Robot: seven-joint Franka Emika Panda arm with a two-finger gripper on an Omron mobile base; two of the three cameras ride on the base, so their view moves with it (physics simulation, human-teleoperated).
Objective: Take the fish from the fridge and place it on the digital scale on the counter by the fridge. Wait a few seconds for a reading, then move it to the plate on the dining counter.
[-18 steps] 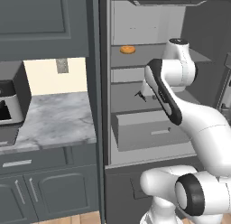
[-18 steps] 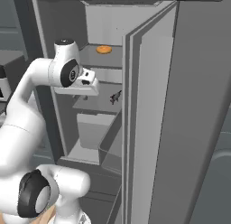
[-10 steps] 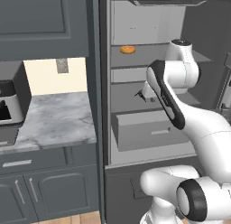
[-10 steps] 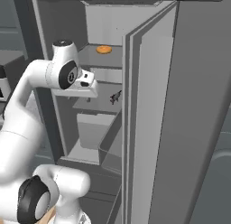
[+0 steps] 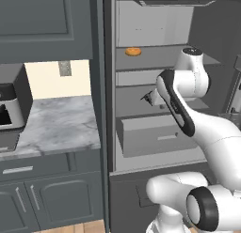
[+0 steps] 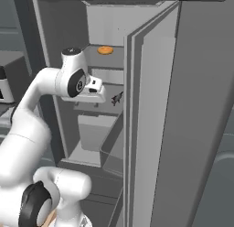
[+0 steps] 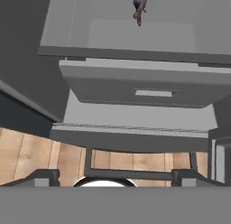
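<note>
Evidently the step in hand is the reach into the tall dark grey fridge (image 5: 155, 86), whose door stands open. The small dark grey fish (image 5: 149, 97) lies on the pale middle shelf (image 6: 98, 107), above the wide grey drawer (image 7: 135, 90) and below the shelf carrying a flat orange round item (image 5: 132, 51). The white arm's pincer (image 6: 98, 86) hovers near the front of that shelf, beside the fish but apart from it; whether its fingers are spread cannot be told. In the hand view the fish (image 7: 139, 2) sits at the top edge, so the hand should probably tilt up to centre it, then advance level over the shelf and close across the body's narrow width.
</note>
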